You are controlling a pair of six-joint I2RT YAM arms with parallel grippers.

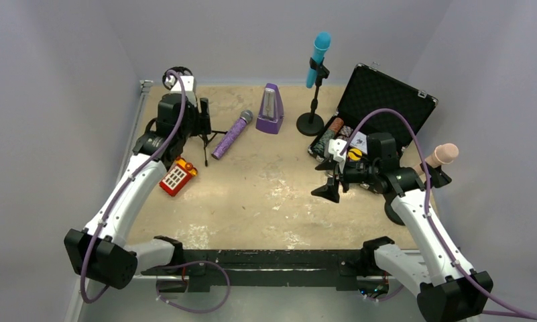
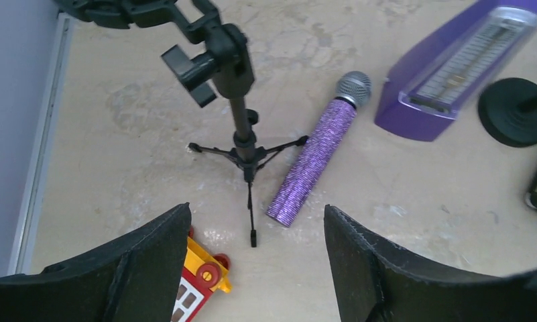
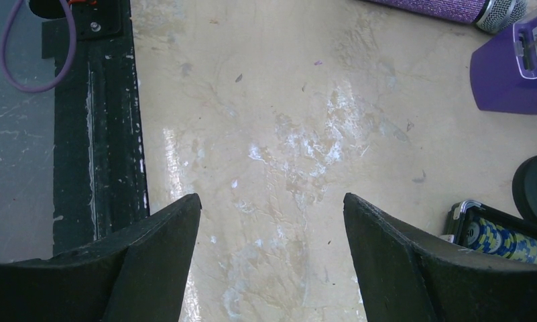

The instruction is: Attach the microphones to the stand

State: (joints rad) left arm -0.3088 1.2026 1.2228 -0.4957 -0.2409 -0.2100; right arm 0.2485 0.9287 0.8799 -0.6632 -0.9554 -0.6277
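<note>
A: What is given by the top view alone?

B: The whole table [image 1: 265, 201] is shown there, with the open black case [image 1: 386, 100] at the upper right of the frame. The blue microphone [image 1: 320, 50] is seen clipped, head up, in the round-based stand [image 1: 311, 124] at upper centre, just left of the case. The pink microphone [image 1: 445, 155] is seen at the right edge, head up and tilted, in a black clip. What carries that clip is hidden behind the right arm. Neither microphone is caught by a wrist camera.

A: And what is added by the wrist views?

B: In the left wrist view the tripod stand [image 2: 242, 127] is seen at upper centre. The purple microphone [image 2: 312, 161] is laid flat on the table just right of it, its grey mesh head pointed toward the metronome [image 2: 453, 67] at the upper right. The left gripper [image 2: 257, 211] is held above them, jaws parted, nothing grasped. A red-and-yellow toy [image 2: 202, 278] is partly covered by its left finger. In the right wrist view the right gripper [image 3: 272, 201] is shown released over bare tabletop.

A: What is held in the case?

B: From above, a jumble is made out: a dark patterned roll, a white card, something yellow. In the right wrist view only a corner is caught at the lower right, with blue-and-yellow discs [image 3: 500, 238] inside.
</note>
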